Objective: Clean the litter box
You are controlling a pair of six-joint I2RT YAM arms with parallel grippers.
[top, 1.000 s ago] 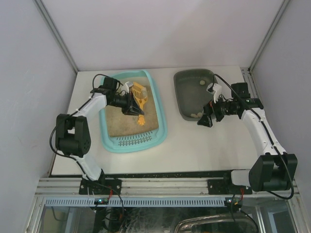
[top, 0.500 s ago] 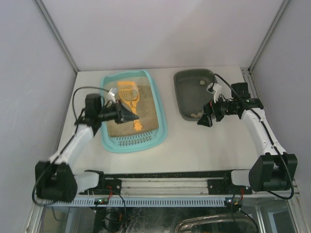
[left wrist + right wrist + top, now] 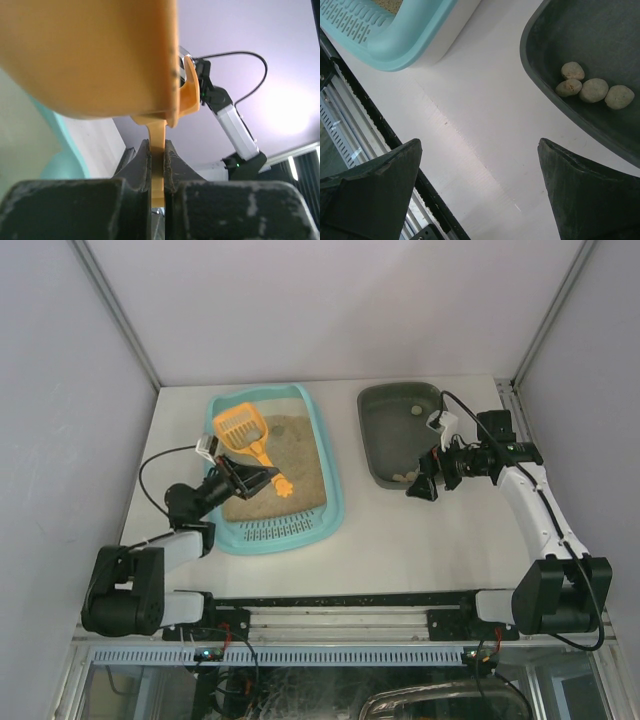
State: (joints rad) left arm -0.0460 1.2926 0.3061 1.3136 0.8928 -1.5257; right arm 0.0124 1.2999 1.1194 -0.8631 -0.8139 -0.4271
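Left gripper point(image 3: 262, 476), pinching orange slotted plastic scoop point(image 3: 241, 424) by its handle, has pulled back across light-teal plastic litter box point(image 3: 335, 510). Right gripper point(image 3: 425, 480) spread. Sifting pass likely over.

Tally: one teal litter box point(image 3: 272, 530). One dark grey tray point(image 3: 395, 435). One orange scoop point(image 3: 242, 424). Four pebbles point(image 3: 593, 90) clustered, fifth pebble point(image 3: 415, 410) apart. Two claws mine: left gripper point(image 3: 265, 478), right gripper point(image 3: 420, 488).

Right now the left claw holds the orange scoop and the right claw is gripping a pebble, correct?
No: the right claw is open and empty, as the right wrist view shows; the left claw does hold the orange scoop.
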